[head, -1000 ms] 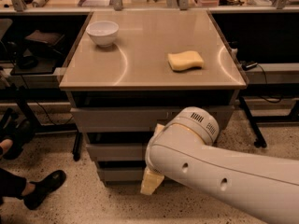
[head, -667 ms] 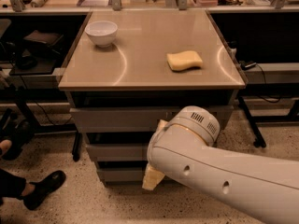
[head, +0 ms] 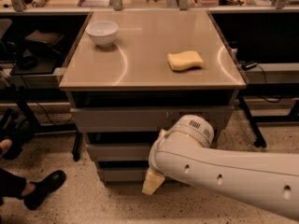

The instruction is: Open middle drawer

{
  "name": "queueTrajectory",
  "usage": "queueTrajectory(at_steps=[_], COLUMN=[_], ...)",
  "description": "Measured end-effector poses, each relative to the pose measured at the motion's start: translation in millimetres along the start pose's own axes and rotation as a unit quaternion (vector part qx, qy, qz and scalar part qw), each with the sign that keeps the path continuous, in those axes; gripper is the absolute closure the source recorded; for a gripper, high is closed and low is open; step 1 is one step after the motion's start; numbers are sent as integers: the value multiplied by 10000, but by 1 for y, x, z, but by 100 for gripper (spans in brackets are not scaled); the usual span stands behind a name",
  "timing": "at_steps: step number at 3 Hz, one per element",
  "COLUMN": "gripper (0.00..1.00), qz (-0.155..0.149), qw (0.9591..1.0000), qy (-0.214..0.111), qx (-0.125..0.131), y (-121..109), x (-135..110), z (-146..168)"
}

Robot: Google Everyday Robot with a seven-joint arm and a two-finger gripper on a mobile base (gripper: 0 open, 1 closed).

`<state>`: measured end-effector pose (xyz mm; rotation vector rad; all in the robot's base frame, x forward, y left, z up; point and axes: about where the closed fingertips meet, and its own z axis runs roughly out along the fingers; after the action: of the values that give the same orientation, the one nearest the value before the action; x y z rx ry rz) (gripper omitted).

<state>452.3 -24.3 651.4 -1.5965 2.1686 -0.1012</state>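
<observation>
The middle drawer (head: 117, 151) is the plain grey front between the wider top front (head: 121, 119) and the narrow bottom front (head: 119, 174) of the cabinet under the tan table. All three fronts look about flush. My gripper (head: 152, 183) is at the cabinet's front, at the right part of the middle and bottom fronts. My white arm (head: 224, 171) comes in from the lower right and hides most of the gripper. Only cream-coloured parts show above and below the wrist.
On the tan tabletop (head: 140, 73) stand a white bowl (head: 102, 32) at the back left and a yellow sponge (head: 185, 60) at the right. A person's black shoe (head: 44, 188) is on the floor at the lower left. Dark desks flank the table.
</observation>
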Motion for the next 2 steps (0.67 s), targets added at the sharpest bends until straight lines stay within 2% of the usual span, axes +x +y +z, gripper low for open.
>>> queueTrajectory(at_steps=[1, 2], gripper=[0, 0], qz=[392, 391], qw=[9985, 9986], qy=[187, 186], qx=[-320, -315], y=[16, 15], x=[34, 34], z=[85, 85])
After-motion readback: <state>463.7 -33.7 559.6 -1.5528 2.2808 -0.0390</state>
